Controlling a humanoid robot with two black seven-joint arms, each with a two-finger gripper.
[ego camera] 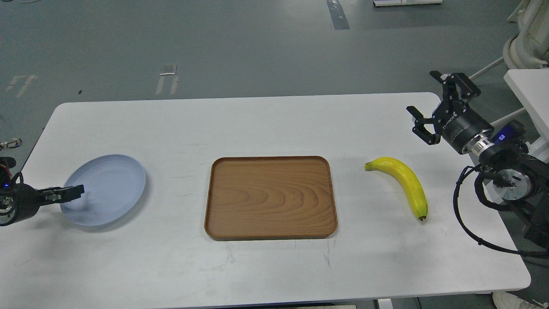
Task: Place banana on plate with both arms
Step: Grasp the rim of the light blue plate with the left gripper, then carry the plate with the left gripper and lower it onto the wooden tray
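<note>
The yellow banana [405, 180] lies on the white table [274, 124], right of the wooden tray. The pale blue plate [105, 189] lies at the table's left. My left gripper [75, 191] comes in low from the left edge, and its fingertips [79, 189] overlap the plate's left rim. It is seen side-on, so I cannot tell whether it is open or whether it holds the rim. My right gripper [426, 95] is open and empty, hovering above the table's far right corner, behind and to the right of the banana.
A rectangular brown wooden tray [271, 196] sits mid-table between the plate and the banana. A white stand [529, 92] is beyond the table's right edge. Black cables [465, 223] hang from my right arm over the right edge.
</note>
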